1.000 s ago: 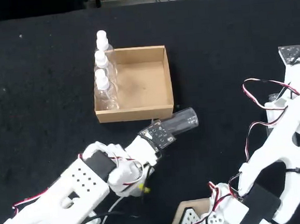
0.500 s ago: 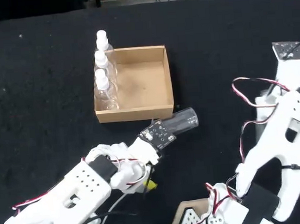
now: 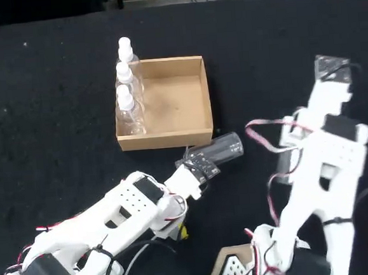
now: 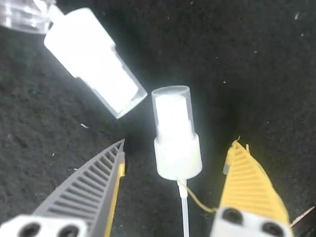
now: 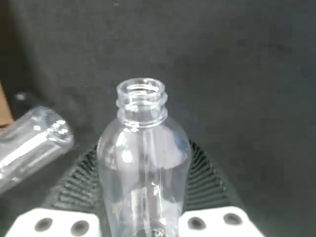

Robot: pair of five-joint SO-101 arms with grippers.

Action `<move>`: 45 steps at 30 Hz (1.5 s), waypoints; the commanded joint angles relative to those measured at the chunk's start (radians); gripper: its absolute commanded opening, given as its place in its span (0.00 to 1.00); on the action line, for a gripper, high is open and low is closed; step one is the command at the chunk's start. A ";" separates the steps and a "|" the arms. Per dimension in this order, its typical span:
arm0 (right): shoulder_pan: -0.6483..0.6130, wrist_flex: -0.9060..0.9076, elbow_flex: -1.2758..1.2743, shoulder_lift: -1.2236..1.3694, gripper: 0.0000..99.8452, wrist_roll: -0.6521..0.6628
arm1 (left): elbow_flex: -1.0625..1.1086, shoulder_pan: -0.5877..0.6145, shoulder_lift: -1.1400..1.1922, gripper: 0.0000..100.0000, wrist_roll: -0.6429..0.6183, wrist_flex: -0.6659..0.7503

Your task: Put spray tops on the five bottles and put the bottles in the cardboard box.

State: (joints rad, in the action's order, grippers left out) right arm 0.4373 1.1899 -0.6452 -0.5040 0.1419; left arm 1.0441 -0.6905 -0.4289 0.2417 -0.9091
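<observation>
A cardboard box (image 3: 165,139) sits mid-table, and three capped bottles (image 3: 130,114) stand along its left wall. One clear bottle without a top (image 3: 222,150) lies on its side just in front of the box. My left arm (image 3: 129,209) stretches toward it. My left gripper (image 4: 178,144) is open, its fingers either side of a white spray top (image 4: 176,140) lying on the cloth. A second spray top (image 4: 93,59) lies close beyond it. My right gripper (image 5: 143,165) is shut on an upright clear bottle (image 5: 143,148) with an open neck. The lying bottle (image 5: 30,143) shows beside it.
Black cloth (image 3: 55,122) covers the table. The right arm (image 3: 323,165) stands tall at the right side. Cardboard and white arm bases (image 3: 235,267) sit at the front edge. The box's floor (image 3: 175,100) right of the bottles is bare.
The right arm has swung up and leftward, toward the middle of the table. The left arm has shifted and extended slightly. The lying bottle and the box have stayed put.
</observation>
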 commanded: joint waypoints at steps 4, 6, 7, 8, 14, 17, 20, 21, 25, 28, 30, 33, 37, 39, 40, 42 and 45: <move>-0.081 -0.253 -0.226 -0.104 0.01 -0.112 | -0.053 0.004 0.003 0.29 -0.003 0.012; -0.054 -0.287 -0.257 -0.104 0.01 -0.117 | -0.051 0.005 0.003 0.29 -0.003 0.012; -0.046 -0.305 -0.272 -0.104 0.01 -0.117 | -0.051 0.005 0.003 0.29 -0.003 0.012; -0.043 -0.327 -0.289 -0.104 0.01 -0.118 | -0.050 0.005 0.003 0.29 -0.003 0.012; -0.072 -0.442 -0.358 -0.105 0.01 -0.175 | -0.059 0.005 0.011 0.29 -0.003 0.011; -0.072 -0.493 -0.389 -0.105 0.01 -0.175 | -0.059 0.005 0.014 0.29 -0.003 0.005; -0.072 -0.535 -0.414 -0.105 0.01 -0.175 | -0.084 0.005 0.015 0.29 -0.003 -0.040; -0.072 -0.543 -0.418 -0.105 0.01 -0.175 | -0.090 0.005 0.015 0.29 -0.003 -0.052; -0.072 -0.545 -0.421 -0.105 0.01 -0.175 | -0.096 0.005 0.015 0.29 -0.003 -0.054; -0.072 -0.545 -0.421 -0.105 0.01 -0.175 | -0.096 0.002 0.015 0.29 -0.003 -0.054; -0.072 -0.545 -0.421 -0.105 0.01 -0.175 | -0.096 0.004 0.015 0.29 -0.003 -0.048; -0.072 -0.545 -0.421 -0.105 0.01 -0.175 | -0.073 -0.002 0.020 0.29 -0.003 -0.012; -0.071 -0.545 -0.424 -0.105 0.01 -0.175 | -0.071 -0.002 0.069 0.17 -0.003 0.005; -0.071 -0.545 -0.424 -0.105 0.01 -0.175 | -0.082 -0.005 0.104 0.14 -0.005 0.011; -0.071 -0.543 -0.424 -0.105 0.01 -0.175 | -0.085 -0.005 0.121 0.14 -0.006 0.011; -0.071 -0.542 -0.424 -0.105 0.01 -0.175 | -0.093 -0.005 0.138 0.13 -0.040 0.006; -0.071 -0.540 -0.424 -0.105 0.01 -0.175 | -0.127 -0.005 0.126 0.13 -0.071 -0.023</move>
State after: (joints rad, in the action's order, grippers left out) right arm 0.3698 0.6697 -1.0717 -0.5531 -0.0269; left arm 0.9720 -0.7012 -0.3107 0.2110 -0.9198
